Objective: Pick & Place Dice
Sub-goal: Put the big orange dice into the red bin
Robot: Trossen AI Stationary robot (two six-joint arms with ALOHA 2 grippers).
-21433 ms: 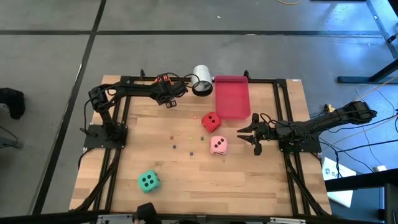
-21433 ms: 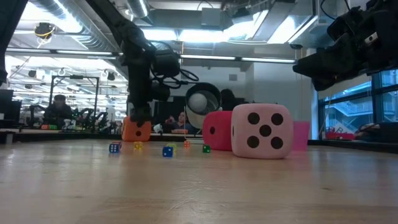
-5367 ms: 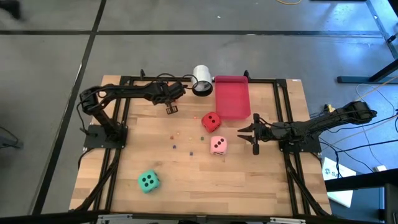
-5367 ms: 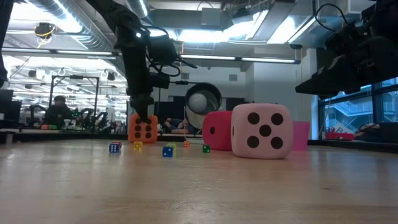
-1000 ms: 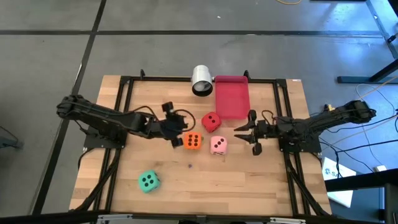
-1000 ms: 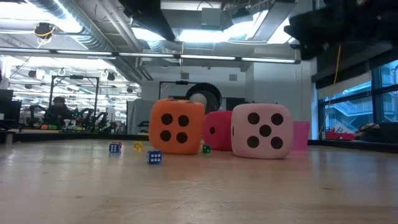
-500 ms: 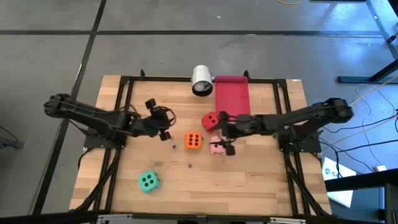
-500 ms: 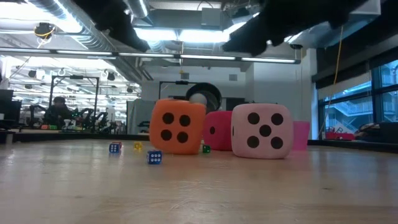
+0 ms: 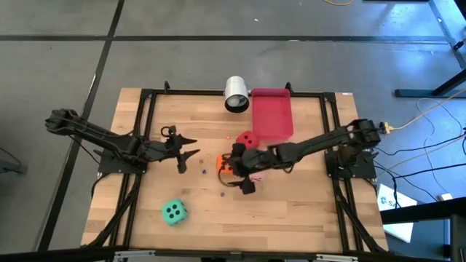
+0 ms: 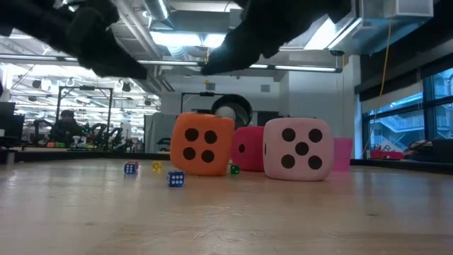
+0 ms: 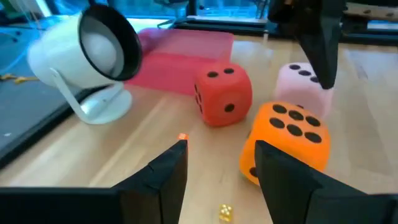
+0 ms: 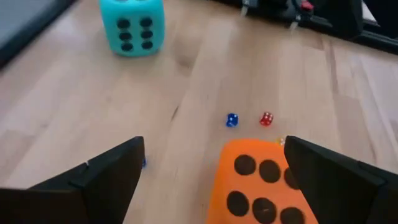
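At table centre, just left of the pink die (image 9: 259, 173), the orange die (image 12: 261, 180) sits under my spread right gripper (image 9: 242, 169); looks soft, light foam, so I'd pinch two opposite flat faces.

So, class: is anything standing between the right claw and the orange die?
Nothing visible does. The right claw hangs open just above the orange die, its fingers spread to either side. Only tiny dice and the big green die lie on the table beyond it.
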